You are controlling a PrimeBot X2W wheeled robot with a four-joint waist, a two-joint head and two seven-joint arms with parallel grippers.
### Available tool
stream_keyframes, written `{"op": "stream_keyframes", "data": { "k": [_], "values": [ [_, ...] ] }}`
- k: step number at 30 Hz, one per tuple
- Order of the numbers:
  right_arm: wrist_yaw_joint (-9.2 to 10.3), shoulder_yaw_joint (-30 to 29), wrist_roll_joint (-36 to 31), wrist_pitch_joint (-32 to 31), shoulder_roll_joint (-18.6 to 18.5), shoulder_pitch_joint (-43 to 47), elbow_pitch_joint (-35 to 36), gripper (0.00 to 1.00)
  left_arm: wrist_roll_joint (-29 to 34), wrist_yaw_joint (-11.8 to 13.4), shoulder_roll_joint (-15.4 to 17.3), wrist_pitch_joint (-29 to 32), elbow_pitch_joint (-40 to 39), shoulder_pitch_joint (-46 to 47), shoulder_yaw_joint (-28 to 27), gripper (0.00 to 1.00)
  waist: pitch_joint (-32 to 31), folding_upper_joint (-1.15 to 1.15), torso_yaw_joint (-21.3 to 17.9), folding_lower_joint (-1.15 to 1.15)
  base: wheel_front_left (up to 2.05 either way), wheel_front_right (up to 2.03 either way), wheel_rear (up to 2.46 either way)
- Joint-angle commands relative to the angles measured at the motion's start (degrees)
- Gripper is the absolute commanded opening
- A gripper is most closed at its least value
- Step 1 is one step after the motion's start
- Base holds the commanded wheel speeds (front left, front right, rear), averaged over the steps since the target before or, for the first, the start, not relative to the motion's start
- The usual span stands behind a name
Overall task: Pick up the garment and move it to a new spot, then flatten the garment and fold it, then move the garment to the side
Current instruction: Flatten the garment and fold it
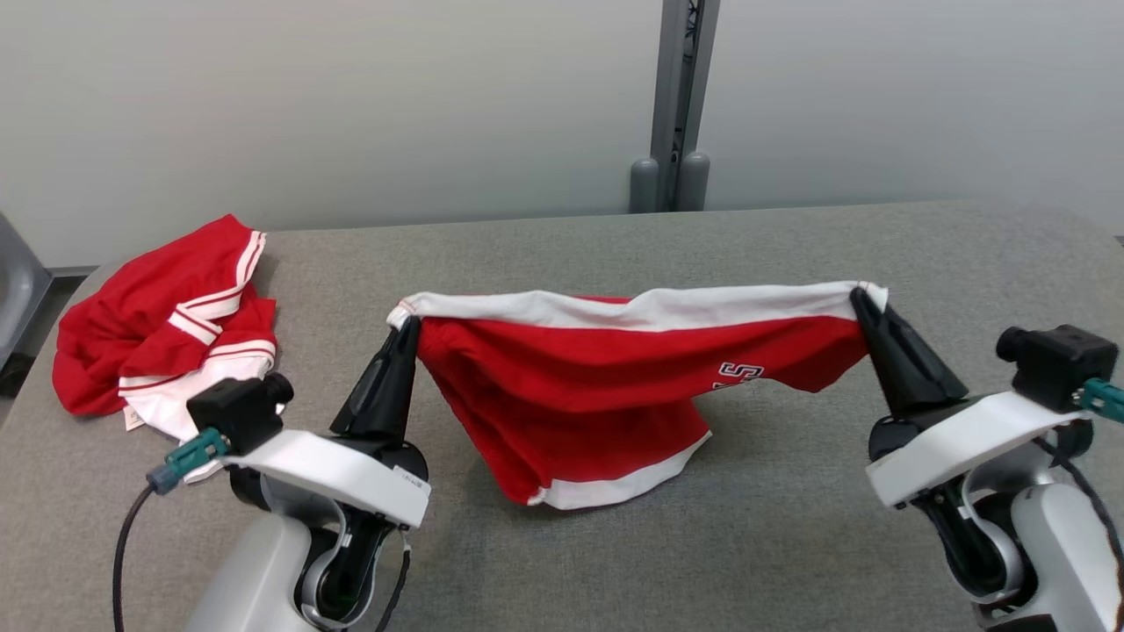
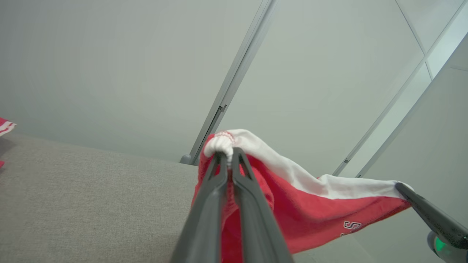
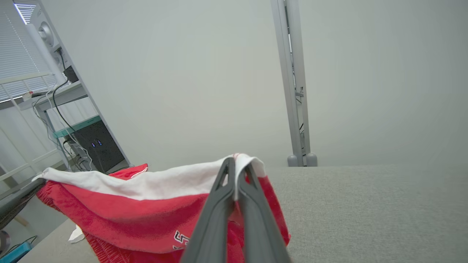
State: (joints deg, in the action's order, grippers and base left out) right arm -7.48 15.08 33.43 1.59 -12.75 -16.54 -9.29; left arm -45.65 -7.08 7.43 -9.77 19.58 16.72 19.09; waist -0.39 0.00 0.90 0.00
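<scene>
The red shorts (image 1: 615,386) are hanging stretched left-to-right over the counter (image 1: 790,544), hem seemingly touching it. I'm pinching one waistband corner in the left gripper (image 1: 406,326) and the other in the right gripper (image 1: 856,297).

The grey, cloth-covered table (image 1: 790,544) bears a crumpled red-and-white heap (image 1: 158,325) at its left end. The garment's (image 1: 606,395) lower hem touches it near the middle.

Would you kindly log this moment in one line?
left end effector: shut on garment; right end effector: shut on garment; garment: stretched, hem on table
</scene>
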Motion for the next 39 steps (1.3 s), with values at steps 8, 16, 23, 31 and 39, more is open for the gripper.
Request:
{"op": "stream_keyframes", "data": {
  "k": [8,16,23,31,39],
  "values": [
    [-0.03,-7.1,0.2,-3.4,-2.3,2.6,15.4,0.0,-1.2,2.1,4.0,8.0,-16.6,3.0,-0.1,0.0,-2.4,0.0,-3.5,0.0,0.0,0.0,0.0],
    [-0.03,-14.5,0.6,-10.1,-2.7,2.1,29.2,0.0,-2.4,4.4,8.5,17.4,-28.0,9.2,-1.1,0.0,-2.0,0.0,-5.5,0.0,0.0,0.0,0.0],
    [-0.03,-15.5,1.4,-14.8,-1.9,-2.8,29.8,0.0,-2.0,4.7,9.5,23.7,-24.5,17.9,0.5,0.0,2.7,0.0,-6.5,0.0,0.0,0.0,0.0],
    [-0.03,-10.2,-0.1,-11.7,-0.6,-26.2,14.5,0.0,1.9,3.4,9.5,28.1,-9.5,39.9,1.3,0.0,16.6,0.0,-9.6,0.0,0.0,0.0,0.0],
    [-0.03,-5.6,-4.4,1.6,5.7,-54.9,-7.2,0.0,8.6,1.5,11.3,17.5,7.3,64.9,-1.3,0.0,28.2,0.0,-15.2,0.0,0.0,0.0,0.0]
  ]
}}
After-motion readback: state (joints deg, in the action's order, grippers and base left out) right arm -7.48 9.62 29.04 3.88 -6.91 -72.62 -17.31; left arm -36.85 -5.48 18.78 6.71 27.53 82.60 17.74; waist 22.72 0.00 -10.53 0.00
